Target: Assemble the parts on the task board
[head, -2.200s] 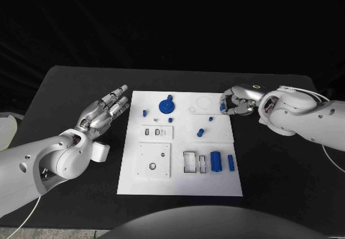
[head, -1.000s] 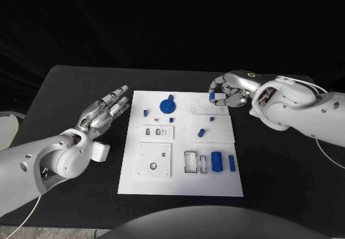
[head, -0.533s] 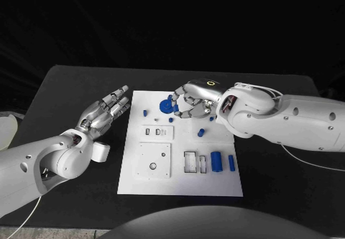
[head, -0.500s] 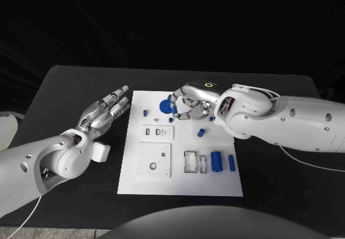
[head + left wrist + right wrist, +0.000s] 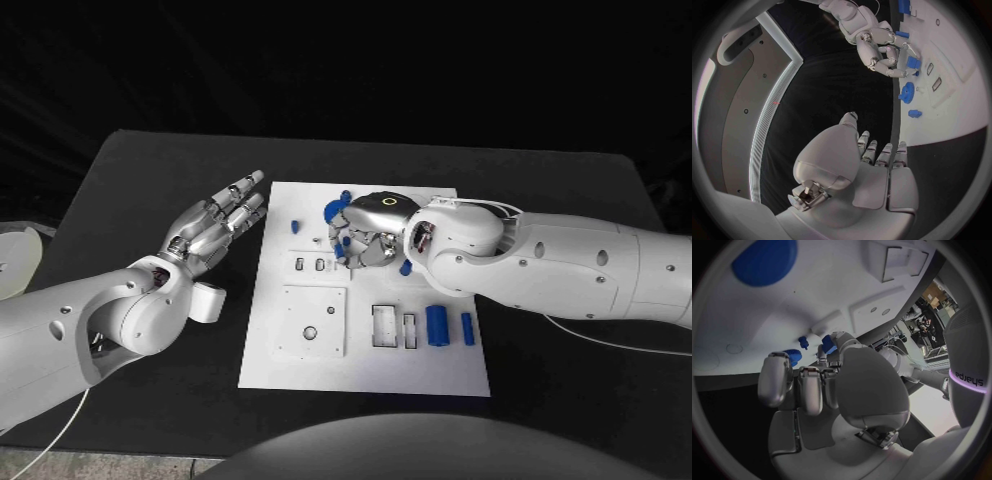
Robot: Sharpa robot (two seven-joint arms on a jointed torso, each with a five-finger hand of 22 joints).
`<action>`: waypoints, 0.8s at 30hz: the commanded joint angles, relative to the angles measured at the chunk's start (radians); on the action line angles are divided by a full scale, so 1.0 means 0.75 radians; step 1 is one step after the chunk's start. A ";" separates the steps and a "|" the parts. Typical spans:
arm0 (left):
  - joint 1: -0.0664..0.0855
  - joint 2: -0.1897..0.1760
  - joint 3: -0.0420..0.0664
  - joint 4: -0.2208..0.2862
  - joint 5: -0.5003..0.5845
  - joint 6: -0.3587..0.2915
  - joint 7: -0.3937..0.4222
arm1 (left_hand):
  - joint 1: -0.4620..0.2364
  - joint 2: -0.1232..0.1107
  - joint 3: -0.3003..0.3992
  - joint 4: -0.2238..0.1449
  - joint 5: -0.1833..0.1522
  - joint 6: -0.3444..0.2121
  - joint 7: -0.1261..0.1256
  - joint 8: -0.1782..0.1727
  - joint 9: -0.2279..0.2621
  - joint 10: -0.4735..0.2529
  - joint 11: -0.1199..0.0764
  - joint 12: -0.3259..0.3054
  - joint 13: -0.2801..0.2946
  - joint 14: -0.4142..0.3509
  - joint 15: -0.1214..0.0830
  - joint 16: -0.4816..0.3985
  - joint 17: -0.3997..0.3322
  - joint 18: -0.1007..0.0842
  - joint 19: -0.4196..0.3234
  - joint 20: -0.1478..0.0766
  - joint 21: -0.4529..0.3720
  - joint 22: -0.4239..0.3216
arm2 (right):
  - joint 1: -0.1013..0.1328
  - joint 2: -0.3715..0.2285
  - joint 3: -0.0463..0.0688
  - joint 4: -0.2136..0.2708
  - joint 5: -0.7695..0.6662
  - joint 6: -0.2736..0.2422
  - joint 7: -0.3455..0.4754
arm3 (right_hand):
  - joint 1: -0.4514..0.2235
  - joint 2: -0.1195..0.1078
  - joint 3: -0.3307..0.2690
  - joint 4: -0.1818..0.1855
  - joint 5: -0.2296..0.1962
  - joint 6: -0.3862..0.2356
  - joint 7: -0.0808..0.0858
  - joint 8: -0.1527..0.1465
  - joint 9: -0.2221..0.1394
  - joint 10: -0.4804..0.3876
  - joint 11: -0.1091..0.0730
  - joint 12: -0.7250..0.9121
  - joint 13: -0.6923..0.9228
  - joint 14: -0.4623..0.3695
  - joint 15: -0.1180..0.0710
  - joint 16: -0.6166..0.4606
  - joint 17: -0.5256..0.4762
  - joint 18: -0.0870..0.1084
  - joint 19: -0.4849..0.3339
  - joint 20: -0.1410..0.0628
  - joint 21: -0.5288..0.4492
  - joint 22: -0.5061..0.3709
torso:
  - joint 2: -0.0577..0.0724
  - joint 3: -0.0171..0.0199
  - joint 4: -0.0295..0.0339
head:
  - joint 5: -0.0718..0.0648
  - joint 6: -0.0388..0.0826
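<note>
The white task board [image 5: 361, 370] lies in the middle of the black table. My right hand [image 5: 372, 235] hovers over its upper middle and pinches a small blue part [image 5: 342, 247] [image 5: 828, 343] at its fingertips, just below the blue gear [image 5: 333, 209] [image 5: 764, 260]. My left hand [image 5: 216, 220] [image 5: 873, 165] is open and flat, fingers apart, beside the board's left edge and holding nothing. From the left wrist, the right hand [image 5: 879, 50] shows above the gear [image 5: 907, 92]. A small blue peg [image 5: 293, 227] stands left of the gear.
A blue cylinder [image 5: 434, 325] and a blue bar [image 5: 466, 328] lie at the board's lower right beside a rectangular recess [image 5: 381, 325]. A slotted white block [image 5: 317, 265] and a square plate [image 5: 309, 322] sit on the board's left half. My right forearm [image 5: 577, 265] crosses the board's right edge.
My right hand has carried the small blue part leftward from the board's upper right edge to its upper middle, near the gear. My left hand has stayed in place.
</note>
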 commanded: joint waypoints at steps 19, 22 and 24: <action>-0.003 0.010 0.000 -0.012 0.000 0.036 0.012 | 0.005 -0.003 0.008 0.000 0.006 0.003 0.001 0.007 0.002 0.001 0.005 0.007 0.002 -0.004 0.008 -0.002 0.000 0.011 0.003 0.007 0.003 0.001 | -0.015 0.000 0.002 -0.001 -0.053 0.084 -0.058 | -0.008 -0.010 0.024 -0.018 -0.058 -0.015 0.012 -0.031 -0.003 0.142 0.005 0.005 0.351 0.119 0.002 0.005 0.288 0.003 0.013 0.007 0.003 0.203 | 0.001 -0.0025 -0.0001 | -0.001 0.000; -0.003 0.011 0.000 -0.013 0.001 0.038 0.011 | 0.005 -0.003 0.009 -0.001 0.006 0.002 0.002 0.007 0.002 0.000 0.006 0.006 0.002 -0.004 0.009 -0.002 0.000 0.011 0.003 0.008 0.003 0.001 | -0.015 -0.001 0.002 0.000 -0.053 0.081 -0.056 | -0.031 -0.012 0.016 -0.029 -0.235 -0.040 0.020 -0.067 -0.010 0.142 0.012 0.005 0.351 0.118 0.009 0.005 0.288 0.003 0.012 0.015 0.001 0.208 | 0.001 -0.0022 0.0009 | -0.001 0.000; -0.003 0.013 0.000 -0.015 0.001 0.039 0.011 | 0.005 -0.003 0.009 -0.001 0.006 0.002 0.002 0.007 0.002 0.000 0.006 0.006 0.002 -0.004 0.009 -0.002 0.000 0.011 0.003 0.008 0.003 0.001 | -0.016 -0.001 0.002 0.001 -0.053 0.082 -0.054 | -0.043 -0.011 0.010 -0.032 -0.290 -0.052 0.024 -0.084 -0.014 0.142 0.016 0.005 0.351 0.118 0.012 0.005 0.289 0.004 0.012 0.017 0.000 0.209 | 0.001 -0.0017 0.0015 | -0.001 0.000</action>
